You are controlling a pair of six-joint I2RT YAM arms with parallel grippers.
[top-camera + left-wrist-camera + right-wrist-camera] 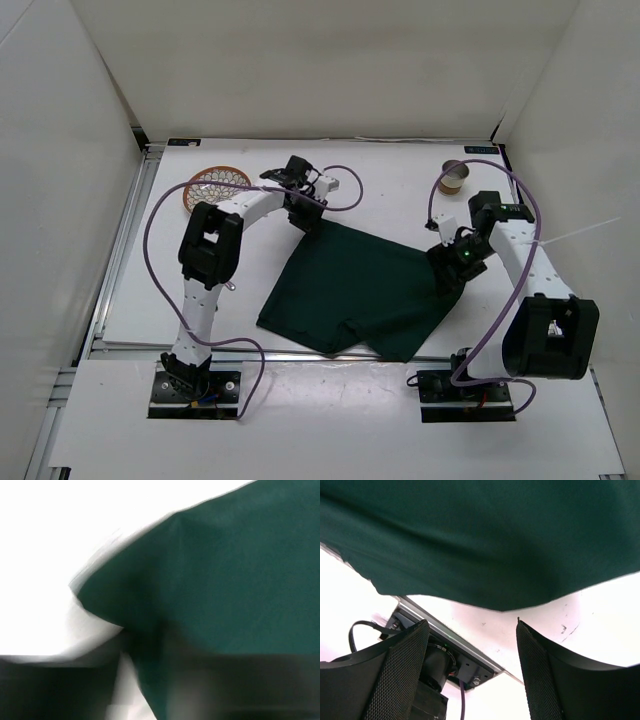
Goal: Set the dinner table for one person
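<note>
The white dinner table carries a dark green cloth, spread slightly crooked at its middle. My left gripper is down at the cloth's far left corner. The left wrist view is smeared: the cloth fills it, its corner running down between dark blurred fingers, and the jaws' state does not show. My right gripper is at the cloth's right corner. Its mesh fingers stand wide open just short of the cloth's edge, with nothing between them.
A woven round mat lies at the far left of the table. A small cup stands at the far right. Metal rails edge the tabletop, and white walls surround it.
</note>
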